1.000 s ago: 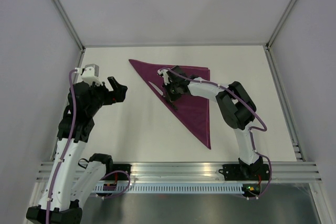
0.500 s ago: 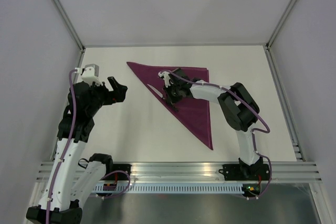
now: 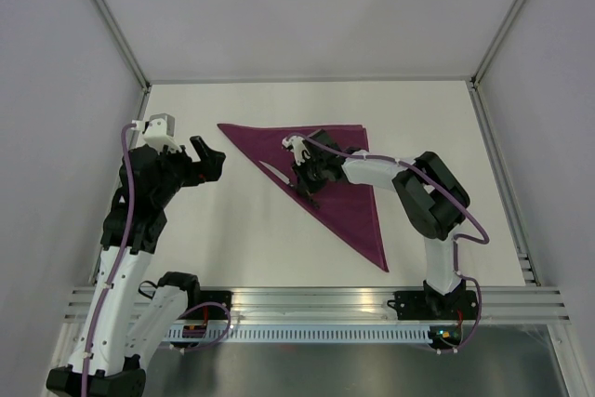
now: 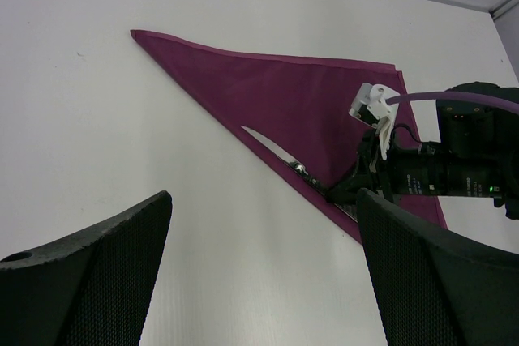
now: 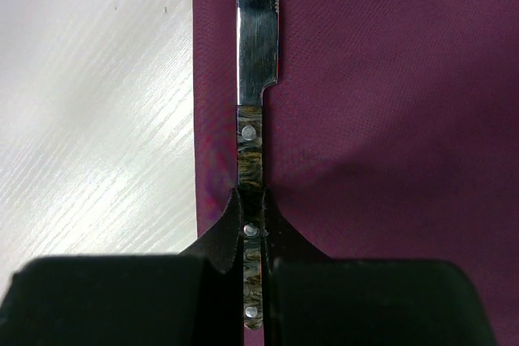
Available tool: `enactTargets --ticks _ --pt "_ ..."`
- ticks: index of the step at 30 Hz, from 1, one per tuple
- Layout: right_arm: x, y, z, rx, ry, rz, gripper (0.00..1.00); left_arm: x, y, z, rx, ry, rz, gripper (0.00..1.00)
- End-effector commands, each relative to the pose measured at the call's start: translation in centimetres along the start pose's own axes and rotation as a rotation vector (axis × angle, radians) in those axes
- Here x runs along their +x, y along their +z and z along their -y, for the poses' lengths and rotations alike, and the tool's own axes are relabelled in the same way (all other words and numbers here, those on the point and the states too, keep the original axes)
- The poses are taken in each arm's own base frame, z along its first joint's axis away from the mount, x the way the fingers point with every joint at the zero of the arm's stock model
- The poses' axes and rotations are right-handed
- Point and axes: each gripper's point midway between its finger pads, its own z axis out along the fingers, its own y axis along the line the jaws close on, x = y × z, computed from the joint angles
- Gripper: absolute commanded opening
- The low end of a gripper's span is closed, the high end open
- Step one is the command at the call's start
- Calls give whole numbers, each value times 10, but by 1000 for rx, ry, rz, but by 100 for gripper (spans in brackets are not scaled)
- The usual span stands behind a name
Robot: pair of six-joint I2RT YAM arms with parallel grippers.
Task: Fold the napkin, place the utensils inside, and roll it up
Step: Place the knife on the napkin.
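the knife [image 5: 257,38] is gripped by its handle in the right end effector [image 5: 253,208], blade lying along the long edge of the napkin [image 3: 358,211]; the left end effector [image 3: 208,159] is held open, farther off.

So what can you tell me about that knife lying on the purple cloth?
It is a slim table knife: a shiny silvery blade with fine serrations, and a dark mottled handle with three pale rivets. It lies on the folded plum napkin, just inside its long edge, blade pointing away from the right gripper, which is shut on the handle.
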Motion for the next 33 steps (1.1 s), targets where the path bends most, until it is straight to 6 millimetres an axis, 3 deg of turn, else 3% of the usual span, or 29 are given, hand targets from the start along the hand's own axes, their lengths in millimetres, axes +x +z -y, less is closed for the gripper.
enactTargets --ticks 1,13,18,33 --pt "87 1 0 6 43 -276 0 -8 -3 2 13 26 30 98" --pt "76 6 2 12 15 -261 0 -9 -3 2 13 30 34 98" --pt "63 4 2 19 16 -237 0 -9 -3 2 14 30 32 98" --pt "54 -5 0 42 71 -215 1 -9 -3 2 14 28 32 98"
